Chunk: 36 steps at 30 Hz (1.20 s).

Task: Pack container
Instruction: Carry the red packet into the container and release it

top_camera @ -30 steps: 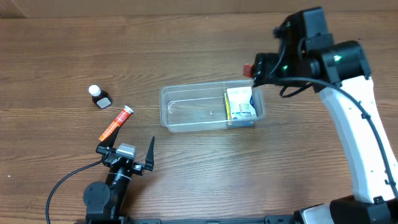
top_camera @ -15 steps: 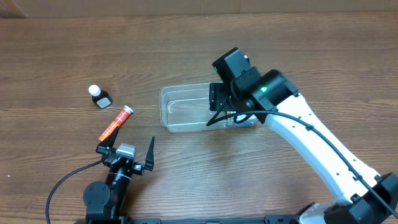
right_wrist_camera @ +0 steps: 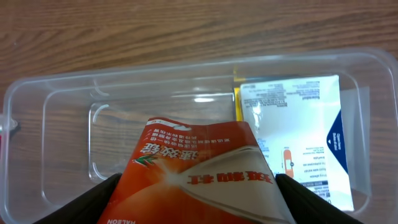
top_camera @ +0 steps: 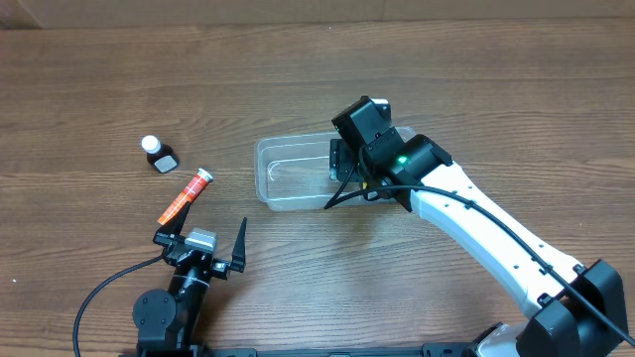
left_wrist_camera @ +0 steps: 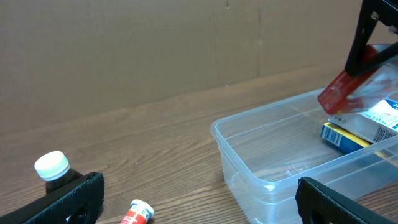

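Right wrist view: the right gripper [right_wrist_camera: 196, 200] clasps a red packet [right_wrist_camera: 199, 168] over the clear container [right_wrist_camera: 149, 102], which sits mid-table with a white-and-blue box [right_wrist_camera: 298, 124] at one end. The left gripper [top_camera: 203, 235] rests spread wide, holding nothing, near an orange tube [top_camera: 185, 196].

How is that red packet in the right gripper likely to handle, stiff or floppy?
The red packet looks like a small, glossy cardboard box, so it is probably stiff and light. Its shiny face may be slippery in the right gripper. Flat, it should not roll.
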Each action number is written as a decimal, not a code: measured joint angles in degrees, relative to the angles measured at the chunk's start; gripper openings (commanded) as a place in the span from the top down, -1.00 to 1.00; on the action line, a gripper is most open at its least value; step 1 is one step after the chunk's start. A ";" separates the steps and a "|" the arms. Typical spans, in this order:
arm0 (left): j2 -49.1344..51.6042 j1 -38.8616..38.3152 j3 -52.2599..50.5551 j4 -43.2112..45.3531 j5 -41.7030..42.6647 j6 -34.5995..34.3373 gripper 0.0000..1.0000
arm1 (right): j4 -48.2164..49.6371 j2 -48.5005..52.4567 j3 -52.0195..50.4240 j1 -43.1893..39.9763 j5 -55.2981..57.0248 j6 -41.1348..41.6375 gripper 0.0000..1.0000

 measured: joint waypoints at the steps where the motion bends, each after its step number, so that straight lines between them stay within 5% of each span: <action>1: -0.02 0.00 0.00 0.00 0.00 0.00 -1.00 | 0.81 0.31 0.00 0.00 0.26 -0.39 -0.52; 26: -0.02 0.00 0.00 0.00 0.00 0.00 -1.00 | 5.09 7.85 -0.04 0.04 -2.34 -4.94 -0.61; 32: 0.00 0.00 0.00 0.00 0.00 0.00 -1.00 | -2.10 7.98 3.85 0.04 -12.33 -7.74 -0.29; 36: -0.02 0.00 0.00 -0.02 0.00 0.00 -1.00 | -1.99 8.00 4.52 0.48 -15.85 -9.27 -0.25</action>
